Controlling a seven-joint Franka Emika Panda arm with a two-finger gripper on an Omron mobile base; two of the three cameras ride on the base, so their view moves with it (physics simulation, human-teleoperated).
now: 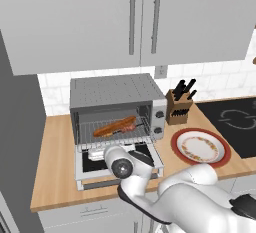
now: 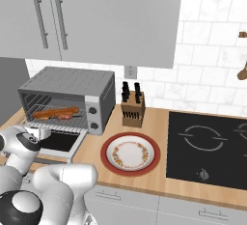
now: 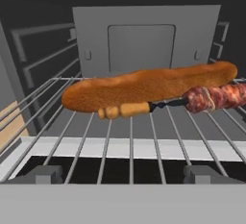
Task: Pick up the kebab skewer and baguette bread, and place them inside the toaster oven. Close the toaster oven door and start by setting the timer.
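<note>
We see the baguette bread (image 3: 149, 87) lying on the wire rack (image 3: 129, 136) inside the toaster oven (image 1: 117, 108). The kebab skewer (image 3: 192, 100) lies right beside it on the same rack, touching the front side of the loaf. Its meat chunks sit at the right end and its pale handle points left in the hand view. Both pieces of food lie slanted across the rack.

The toaster oven door (image 1: 117, 164) hangs down flat and open in front of the oven. Two round knobs (image 1: 159, 123) sit on the oven's right panel.

Our arm reaches over the open door toward the oven mouth. We cannot see the gripper's finger tips in these pictures, but it is spread as wide as it goes and holds nothing.

The oven stands on the wooden countertop (image 1: 57, 177). To its right is a knife block (image 1: 178, 106), and in front of that sits a plate (image 1: 201, 147) with a red rim. A black stove top (image 2: 207, 144) lies farther right. Grey cabinets (image 1: 100, 17) hang above.
</note>
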